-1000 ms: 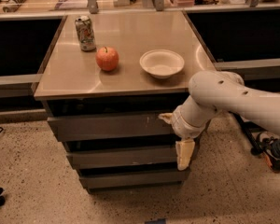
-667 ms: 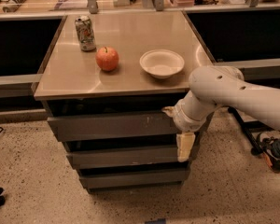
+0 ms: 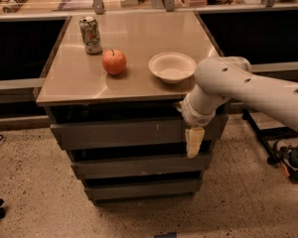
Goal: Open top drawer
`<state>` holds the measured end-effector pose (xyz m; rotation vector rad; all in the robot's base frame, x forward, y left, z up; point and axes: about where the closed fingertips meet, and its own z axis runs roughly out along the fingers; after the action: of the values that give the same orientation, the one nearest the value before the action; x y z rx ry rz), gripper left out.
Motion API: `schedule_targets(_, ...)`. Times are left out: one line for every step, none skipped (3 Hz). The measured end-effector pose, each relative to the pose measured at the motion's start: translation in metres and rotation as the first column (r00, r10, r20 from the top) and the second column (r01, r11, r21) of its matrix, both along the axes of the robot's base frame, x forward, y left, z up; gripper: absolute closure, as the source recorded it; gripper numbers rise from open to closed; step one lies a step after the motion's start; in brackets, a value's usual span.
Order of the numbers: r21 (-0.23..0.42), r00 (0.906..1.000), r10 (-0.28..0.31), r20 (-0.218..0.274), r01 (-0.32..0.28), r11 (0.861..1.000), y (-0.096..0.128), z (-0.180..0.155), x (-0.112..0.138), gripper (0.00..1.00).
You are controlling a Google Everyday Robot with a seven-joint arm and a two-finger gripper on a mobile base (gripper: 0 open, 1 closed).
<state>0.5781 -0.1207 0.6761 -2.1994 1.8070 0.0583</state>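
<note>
The gripper (image 3: 193, 149) is hanging pointing downward at the end of the white arm (image 3: 248, 90), in front of the right end of the cabinet. Its pale tip is lying across the lower edge of the top drawer (image 3: 124, 133) and the dark gap beneath it. It is open and not gripping anything; whether it is actually touching the metal cannot be told.

The top drawer's grey front is stretching away to the left of the gripper, with pale scratch marks just left of it. The two narrower drawer fronts (image 3: 134, 166) are sitting below the gripper. Above it, on the table top (image 3: 144, 33), a white bowl (image 3: 172, 67) is resting nearest, a red apple (image 3: 114, 62) is lying further left, and a drinks can (image 3: 91, 34) is standing upright beyond that.
</note>
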Motion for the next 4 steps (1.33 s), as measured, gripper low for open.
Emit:
schedule_targets(-0.001, 0.9992, 0.002, -0.04, -0.002, 1.0, 0.005, -0.02, 0.014, 0.0)
schedule_targets(-0.007, 0.9988, 0.01, -0.048, -0.011, 1.0, 0.006, -0.022, 0.011, 0.0)
schedule_targets(0.014, 0.9996, 0.002, -0.027, -0.001, 1.0, 0.005, -0.028, 0.002, 0.0)
schedule_targets(0.036, 0.9995, -0.009, -0.031, 0.01, 0.999, 0.004, -0.043, -0.009, 0.0)
